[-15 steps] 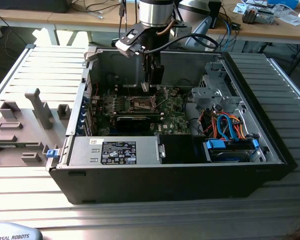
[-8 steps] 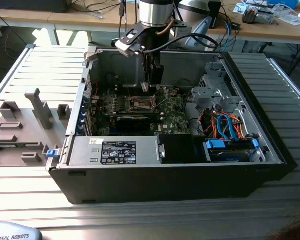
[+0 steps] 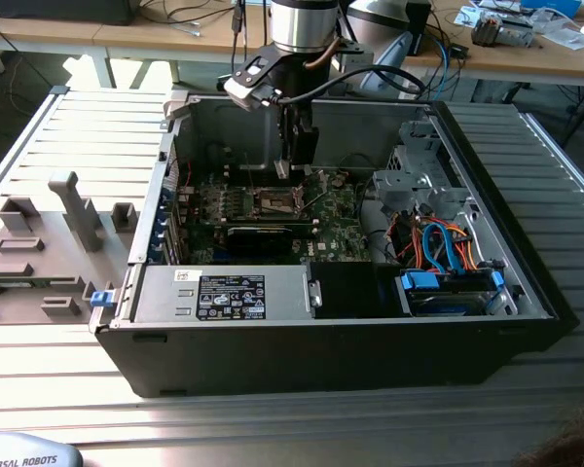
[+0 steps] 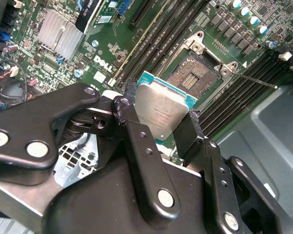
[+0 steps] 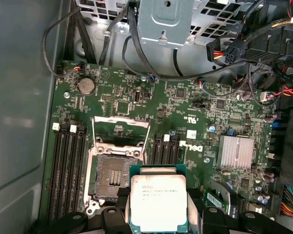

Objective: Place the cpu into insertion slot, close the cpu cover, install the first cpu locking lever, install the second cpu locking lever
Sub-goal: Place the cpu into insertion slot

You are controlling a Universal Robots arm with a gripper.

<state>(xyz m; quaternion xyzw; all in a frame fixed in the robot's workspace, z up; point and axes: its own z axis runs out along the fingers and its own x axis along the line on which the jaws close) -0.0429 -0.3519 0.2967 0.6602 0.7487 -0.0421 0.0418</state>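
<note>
The gripper (image 4: pixel 161 109) pinches the cpu (image 5: pixel 158 202) by two opposite edges, clear above the board (image 5: pixel 156 112). The slot (image 5: pixel 115 170) lies bare, just beside and below the gripper. The cover (image 5: pixel 118 120) stands raised beyond it, and one lever (image 4: pixel 256 80) is free. No step after picking up the cpu is complete. The case (image 3: pixel 321 350) rests on a ribbed metal table (image 3: pixel 39 389), with cables (image 3: pixel 448 243) crowding one side.

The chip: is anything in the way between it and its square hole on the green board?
Nothing I can see. The gripper holds the chip above the board, near the hole. The hole's metal cover is flipped back, so its dark middle lies bare.
</note>
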